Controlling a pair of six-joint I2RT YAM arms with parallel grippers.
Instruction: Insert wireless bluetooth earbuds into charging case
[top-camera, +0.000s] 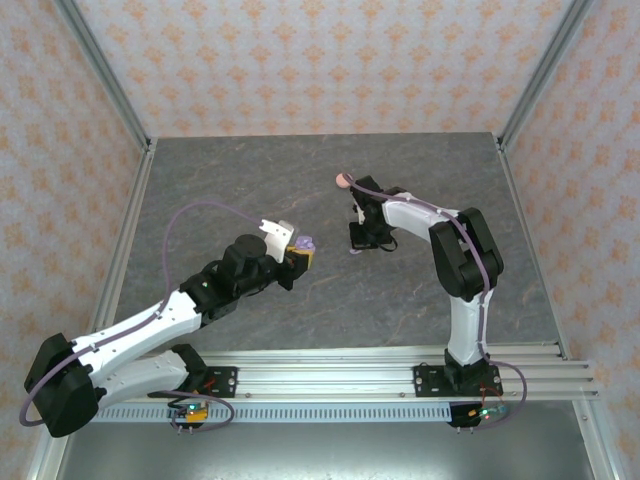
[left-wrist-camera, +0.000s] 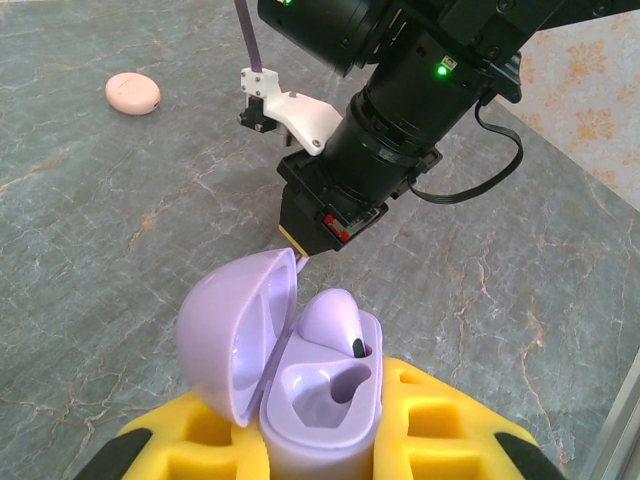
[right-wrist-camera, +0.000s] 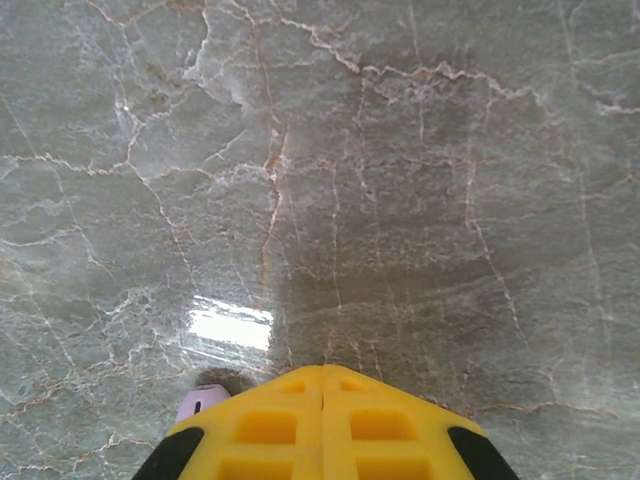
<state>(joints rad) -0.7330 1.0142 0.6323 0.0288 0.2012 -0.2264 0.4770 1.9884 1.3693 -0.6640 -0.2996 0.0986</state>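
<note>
My left gripper (left-wrist-camera: 320, 432) is pinched on the lilac case (left-wrist-camera: 322, 400) and holds it up off the table (left-wrist-camera: 90, 250). The lid (left-wrist-camera: 235, 335) is flipped open to one side. One lilac bud (left-wrist-camera: 332, 315) sits in the far hole. The near hole (left-wrist-camera: 335, 385) is empty and faces up.

My right gripper (right-wrist-camera: 322, 375) is squeezed all the way shut. Its yellow fingers (right-wrist-camera: 300, 390) are pressed flat together with nothing between them. It points down at the table, just past the case.

A loose bud (right-wrist-camera: 197, 405), lilac, lies on the table right beside those shut fingers, on the left in the right wrist view. It is outside the fingers, not in them. Most of it is hidden, so I cannot tell which way its long side points.

I think the right gripper must open and slide toward that side to get around the bud. It is much nearer than the left, which is busy. The pink case (top-camera: 343, 180) lies shut, well apart.
</note>
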